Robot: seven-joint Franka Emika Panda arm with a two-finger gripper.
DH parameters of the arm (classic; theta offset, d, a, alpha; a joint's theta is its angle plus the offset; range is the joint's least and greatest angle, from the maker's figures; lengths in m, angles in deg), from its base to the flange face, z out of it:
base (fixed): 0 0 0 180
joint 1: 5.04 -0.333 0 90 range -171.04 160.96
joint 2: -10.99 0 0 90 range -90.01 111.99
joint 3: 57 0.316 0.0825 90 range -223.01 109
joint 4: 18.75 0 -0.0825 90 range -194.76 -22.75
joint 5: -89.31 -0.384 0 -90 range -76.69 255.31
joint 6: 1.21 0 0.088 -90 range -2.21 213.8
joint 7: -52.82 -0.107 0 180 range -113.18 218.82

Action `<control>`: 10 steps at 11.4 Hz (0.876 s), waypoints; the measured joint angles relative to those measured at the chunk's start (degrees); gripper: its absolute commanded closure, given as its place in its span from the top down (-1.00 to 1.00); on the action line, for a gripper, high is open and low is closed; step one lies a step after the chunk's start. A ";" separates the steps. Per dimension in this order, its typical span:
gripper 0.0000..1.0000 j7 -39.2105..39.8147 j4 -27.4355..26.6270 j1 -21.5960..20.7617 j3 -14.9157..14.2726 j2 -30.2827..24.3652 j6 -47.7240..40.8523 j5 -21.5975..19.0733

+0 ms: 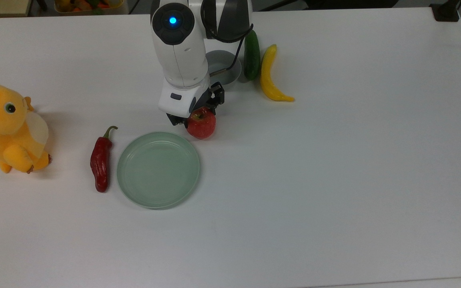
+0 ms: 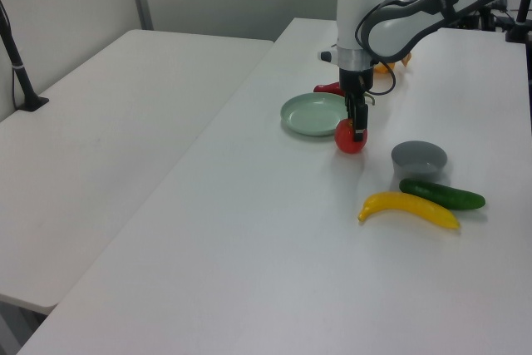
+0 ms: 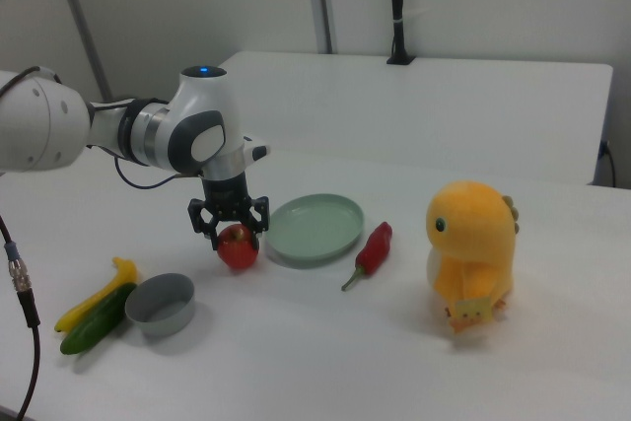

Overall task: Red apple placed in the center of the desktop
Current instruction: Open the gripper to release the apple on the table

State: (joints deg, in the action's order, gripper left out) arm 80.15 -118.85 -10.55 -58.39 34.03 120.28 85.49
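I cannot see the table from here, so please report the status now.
Claw around red apple, apple down on desktop. Green plate just beside it. No obstruction nearby.

Bright, even overhead lighting all round, pretty flat. Soft faint shadows under the plush toy [image 1: 8,127] and green plate [image 1: 158,169] on the white desktop [image 1: 334,160]. Slightly washed-out, grainy whites; no harsh glare.

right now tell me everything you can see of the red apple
The red apple is round and glossy, red with faint pale speckles and a stem dimple facing up. It sits upright on the white desktop, just beyond the rim of the pale-green plate toward the top view's upper right, apart from it. The pincer straddles its top, fingers at either side.
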 measured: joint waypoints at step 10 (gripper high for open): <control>1.00 -2.14 -0.06 -0.02 0.17 -0.28 0.02 0.00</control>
State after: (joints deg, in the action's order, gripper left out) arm 78.01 -118.91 -10.57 -58.22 33.75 120.30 85.49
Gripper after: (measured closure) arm 0.000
